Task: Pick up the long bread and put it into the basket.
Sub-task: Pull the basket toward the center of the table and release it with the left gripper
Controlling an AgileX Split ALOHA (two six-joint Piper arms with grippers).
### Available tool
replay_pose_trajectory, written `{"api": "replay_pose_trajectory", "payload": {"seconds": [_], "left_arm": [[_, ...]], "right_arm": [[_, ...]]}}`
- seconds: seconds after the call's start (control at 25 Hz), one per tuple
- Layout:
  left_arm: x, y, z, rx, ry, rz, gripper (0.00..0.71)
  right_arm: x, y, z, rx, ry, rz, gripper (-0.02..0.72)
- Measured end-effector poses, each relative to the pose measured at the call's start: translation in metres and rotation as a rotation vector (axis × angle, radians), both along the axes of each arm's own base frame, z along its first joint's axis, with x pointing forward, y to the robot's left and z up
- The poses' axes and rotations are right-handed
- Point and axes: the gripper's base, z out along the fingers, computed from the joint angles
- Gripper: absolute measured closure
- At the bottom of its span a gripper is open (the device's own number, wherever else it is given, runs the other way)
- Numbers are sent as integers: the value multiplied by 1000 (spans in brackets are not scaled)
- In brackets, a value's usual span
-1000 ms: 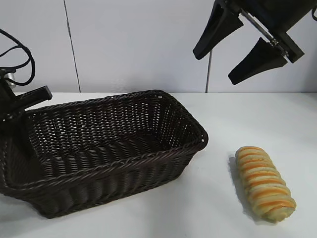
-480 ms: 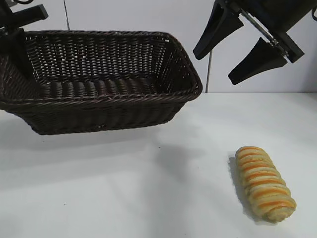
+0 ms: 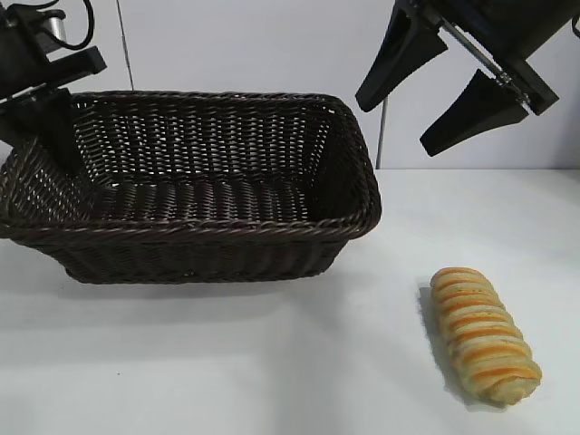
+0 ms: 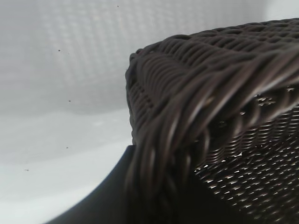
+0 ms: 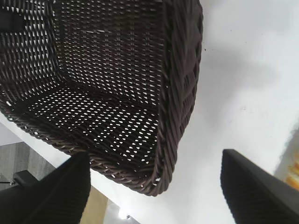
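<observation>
The basket (image 3: 208,190), dark brown wicker, hangs off the table at the left with its opening tipped toward the exterior camera. My left gripper (image 3: 45,104) is shut on the braided rim at its left end; the left wrist view shows the rim (image 4: 196,102) pinched between the gripper (image 4: 159,186) jaws. The long bread (image 3: 480,333), banded tan and orange, lies on the white table at the front right. My right gripper (image 3: 393,125) is open and empty, high above the table and above the bread. In the right wrist view the gripper (image 5: 155,154) looks down on the basket (image 5: 112,84).
The white table (image 3: 272,362) stretches under and in front of the basket, which casts a shadow on it. A pale wall stands behind. A table edge and floor show beyond the basket in the right wrist view (image 5: 28,158).
My left gripper lifted the basket off the table, high at first, and has now brought it somewhat lower and a little to the right. The bread and right gripper have not moved.
</observation>
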Motion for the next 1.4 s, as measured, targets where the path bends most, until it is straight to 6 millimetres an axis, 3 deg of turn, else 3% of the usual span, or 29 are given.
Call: {"api": "replay_pose_trajectory", "payload": {"seconds": [0.6,0.84,0.92,1.04,1.08,1.2,1.4], "left_arm": [[7,0,-43,17,100,20,610],[7,1,-45,26,109,37,601],[7,2,-45,49,110,36,494],[7,6,-46,95,113,43,198],[7,7,-45,107,109,46,128],[8,8,-33,112,78,51,45],[1,9,15,99,-35,72,20]], "right_arm": [[0,0,0,0,-1,-1,168],[0,0,0,0,-1,-1,168],[0,0,0,0,-1,-1,168],[0,0,0,0,-1,-1,168],[0,0,0,0,-1,-1,168],[0,0,0,0,-1,-1,168],[0,0,0,0,-3,-2,168]]}}
